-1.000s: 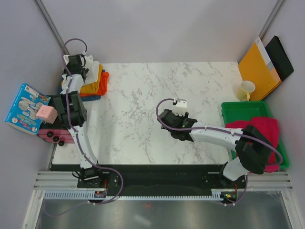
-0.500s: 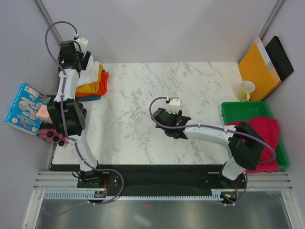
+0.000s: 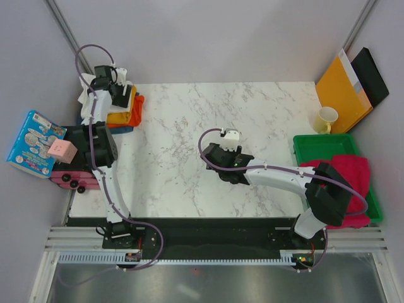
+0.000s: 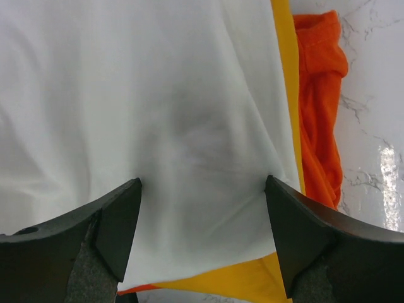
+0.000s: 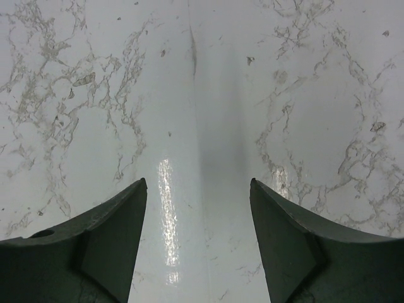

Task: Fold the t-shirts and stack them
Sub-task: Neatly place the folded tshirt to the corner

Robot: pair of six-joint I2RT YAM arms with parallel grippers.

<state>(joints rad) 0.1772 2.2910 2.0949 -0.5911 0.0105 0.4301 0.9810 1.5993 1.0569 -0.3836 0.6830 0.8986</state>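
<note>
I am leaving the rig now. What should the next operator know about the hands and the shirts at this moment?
Left hand open over the white shirt, top of the far-left stack.
Under it: yellow shirt, orange shirt, blue shirt.
Right hand open, empty, above the marble table.
Left to do: the crimson-pink shirt lies unfolded over the green tray; fold and stack it.

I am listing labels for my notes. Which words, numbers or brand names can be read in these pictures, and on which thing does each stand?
No text can be read in any view.
Blue picture box, left of the table: it has print, but this is too small and blurred to read.
Orange-yellow envelope: nothing legible on it.
Both wrist views: no writing at all.
</note>
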